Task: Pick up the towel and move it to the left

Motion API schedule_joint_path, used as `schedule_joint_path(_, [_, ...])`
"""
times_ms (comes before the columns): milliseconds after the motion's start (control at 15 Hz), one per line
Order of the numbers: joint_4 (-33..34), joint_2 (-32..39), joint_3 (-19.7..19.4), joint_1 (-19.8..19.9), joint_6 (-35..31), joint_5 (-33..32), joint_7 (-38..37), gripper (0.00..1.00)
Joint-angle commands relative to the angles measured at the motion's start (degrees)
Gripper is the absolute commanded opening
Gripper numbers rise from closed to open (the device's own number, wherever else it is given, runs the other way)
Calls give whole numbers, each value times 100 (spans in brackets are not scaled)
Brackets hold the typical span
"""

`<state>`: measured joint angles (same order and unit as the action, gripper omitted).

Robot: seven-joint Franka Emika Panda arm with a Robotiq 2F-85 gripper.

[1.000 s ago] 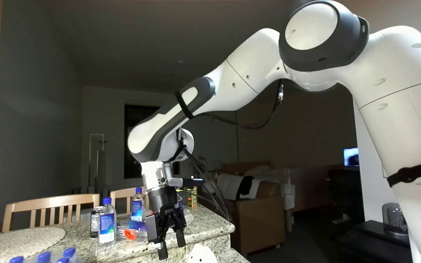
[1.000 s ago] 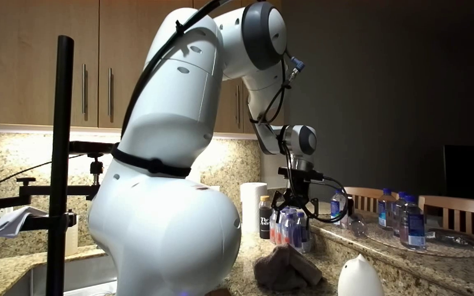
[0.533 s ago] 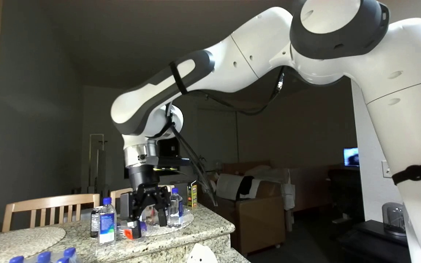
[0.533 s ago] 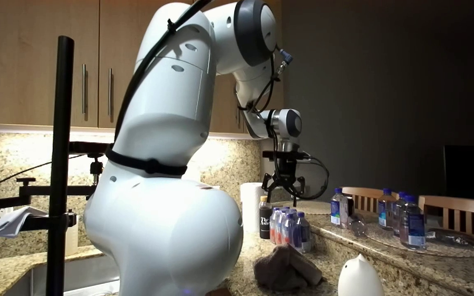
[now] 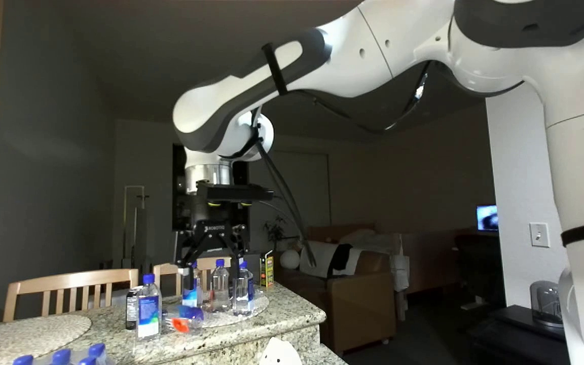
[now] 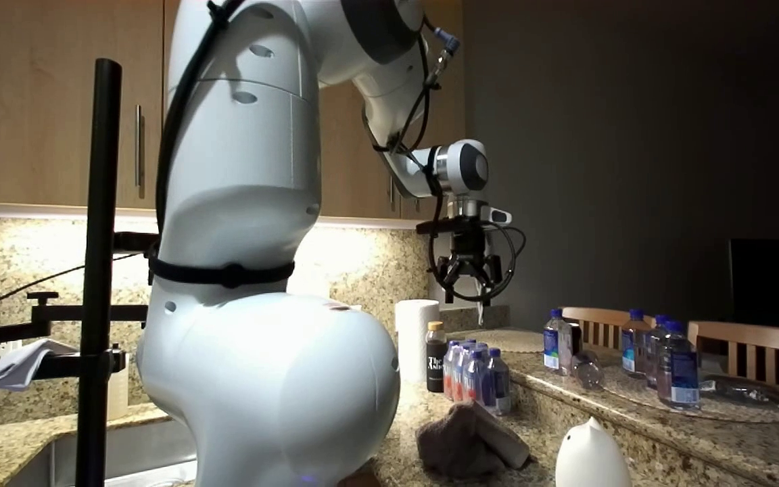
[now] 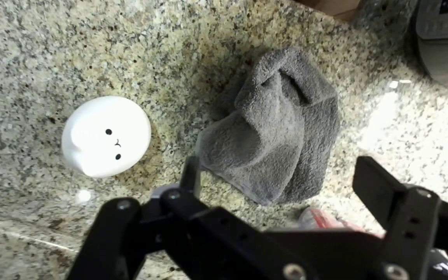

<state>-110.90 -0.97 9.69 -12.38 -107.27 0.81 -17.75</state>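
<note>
Black two-fingered Robotiq gripper (image 7: 277, 174), jaws spread wide and holding nothing, directed downward. Relative to one second earlier, it stands higher in both exterior views and has turned, so that its broad face now meets the camera in an exterior view. The grey terry-cloth towel (image 6: 462, 443) has not shifted over the same interval: it lies crumpled on the speckled granite counter (image 7: 185, 42), well below the gripper and apart from it, near a smooth white egg-shaped figurine (image 7: 107, 136) with a small drawn face. Interpretation: the towel is not in hand, and the upward travel suggests repositioning above it or a withdrawal; which of the two cannot be told, nor whether the towel already occupies its intended place. If a grasp is to follow, a descent is required.

Lettering: ROBOTIQ, in white on the gripper body. On the dark bottle (image 6: 435, 358) with a yellow cap, white characters begin with "The"; the line beneath is illegible. Clear plastic water bottle (image 5: 148, 310) with blue cap and blue label: print too small to read. Yellow-and-black carton (image 5: 267, 271): likewise. Grey appliance (image 7: 447, 58) with dark display: no marks decipherable.
</note>
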Motion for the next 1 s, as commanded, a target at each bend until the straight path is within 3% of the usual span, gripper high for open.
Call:
schedule_joint_path(0, [-856, -853, -74, 234, -425, -233, -721, 100])
schedule_joint_path(333, [-1510, -1590, -213, 618, -494, -304, -739, 100])
schedule_joint_path(400, [-1031, -1140, -133, 568, -300, -160, -624, 100])
schedule_joint_path(933, [-1063, -1150, -93, 603, -298, -163, -621, 100])
